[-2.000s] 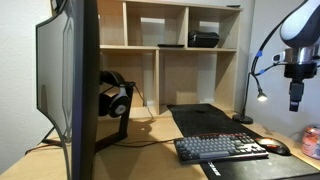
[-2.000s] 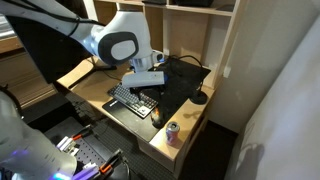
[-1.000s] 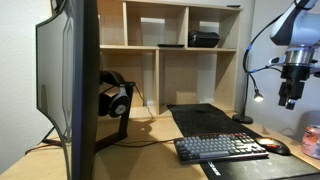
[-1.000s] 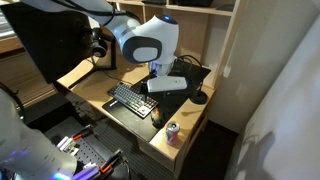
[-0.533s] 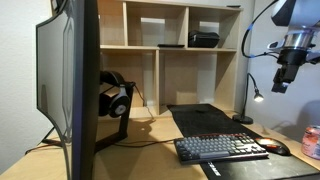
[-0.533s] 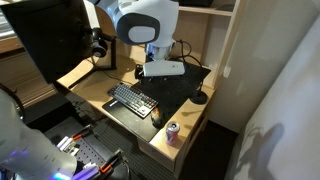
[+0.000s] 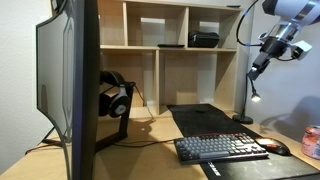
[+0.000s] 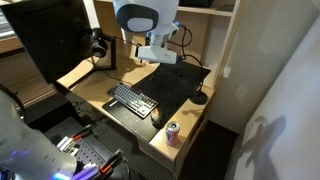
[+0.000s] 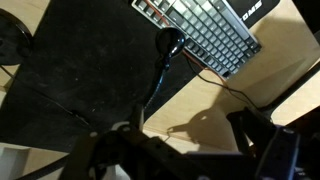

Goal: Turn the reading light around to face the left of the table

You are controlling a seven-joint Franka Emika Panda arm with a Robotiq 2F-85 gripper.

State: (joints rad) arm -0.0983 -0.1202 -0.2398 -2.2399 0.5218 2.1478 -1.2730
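Observation:
The reading light stands at the right rear of the table [image 7: 150, 135], its round base [image 7: 243, 119] on the wood and its small head [image 7: 254, 97] glowing. In the wrist view its head [image 9: 170, 42] and thin gooseneck lie over a black mat, below the camera. Its base also shows in an exterior view [image 8: 199, 98]. My gripper [image 7: 258, 68] hangs tilted in the air just above the lamp head, close to the gooseneck's top. In the wrist view the fingers [image 9: 185, 150] are spread wide with the lamp's head and gooseneck between them. It holds nothing.
A keyboard [image 7: 220, 147], a mouse [image 7: 275, 147] and a can [image 7: 312, 140] lie at the front right. A black mat [image 7: 205, 115] lies behind the keyboard. Headphones on a stand [image 7: 115, 95] and a big monitor [image 7: 70, 80] stand left. An open shelf unit [image 7: 180, 50] stands behind.
The gripper has risen from well above the right side of the desk and swung back and up, tilting, to the top of the lamp's gooseneck. The lamp's head has shifted a little to the left; its base has not moved.

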